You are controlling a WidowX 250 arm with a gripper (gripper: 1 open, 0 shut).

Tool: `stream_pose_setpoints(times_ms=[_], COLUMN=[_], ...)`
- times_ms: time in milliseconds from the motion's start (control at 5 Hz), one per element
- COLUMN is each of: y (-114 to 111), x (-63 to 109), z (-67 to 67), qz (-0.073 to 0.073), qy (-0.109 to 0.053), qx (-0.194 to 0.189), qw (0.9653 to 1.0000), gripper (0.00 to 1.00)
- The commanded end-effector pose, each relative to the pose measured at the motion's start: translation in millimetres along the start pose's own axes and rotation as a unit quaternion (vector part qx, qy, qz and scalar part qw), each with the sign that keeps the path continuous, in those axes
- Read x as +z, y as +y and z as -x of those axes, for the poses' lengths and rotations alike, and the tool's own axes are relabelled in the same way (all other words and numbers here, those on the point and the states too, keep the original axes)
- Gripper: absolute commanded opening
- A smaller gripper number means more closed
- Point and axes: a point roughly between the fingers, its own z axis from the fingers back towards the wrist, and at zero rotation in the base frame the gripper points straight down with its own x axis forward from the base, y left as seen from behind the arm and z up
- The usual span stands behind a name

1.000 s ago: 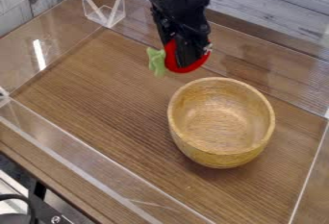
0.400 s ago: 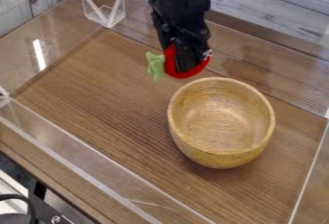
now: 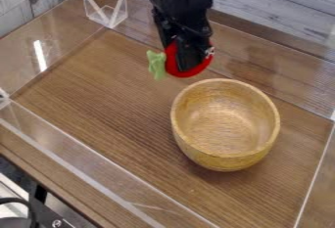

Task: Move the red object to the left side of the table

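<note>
Between the fingers of the claw [image 3: 187,61], near the middle of the table's far half, the red object [image 3: 191,64] is clamped, its green leafy end [image 3: 157,64] sticking out on the left of the picture. Whether it is lifted clear of the wood or resting on it cannot be told. The grasp is judged done; the carry to the left side and the release are left. Just in front and to the right, the wooden bowl [image 3: 226,123] is set, near the claw but apart from it and off the leftward path. That stretch of table [image 3: 92,85] is seen bare up to the clear wall [image 3: 39,56], so nothing is judged to block the way.
</note>
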Motion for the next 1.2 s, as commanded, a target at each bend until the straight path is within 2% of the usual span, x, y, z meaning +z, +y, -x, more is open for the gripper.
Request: stream_pose_setpoints(times_ms=[0,400,600,1000], y=[3.0,4.4,25.5,83.6], x=[16.3,19.3,19.4,15.0], z=[-3.1,-1.1,21.1,75.1], qz=[-0.013,-0.013,-0.020,-0.034], qy=[-0.023,-0.021,-0.011,0.005], qx=[0.001,0.007,0.053,0.125], qw=[0.9996,0.9997,0.9983,0.9916], gripper=[0.00,0.00,0.00,0.00])
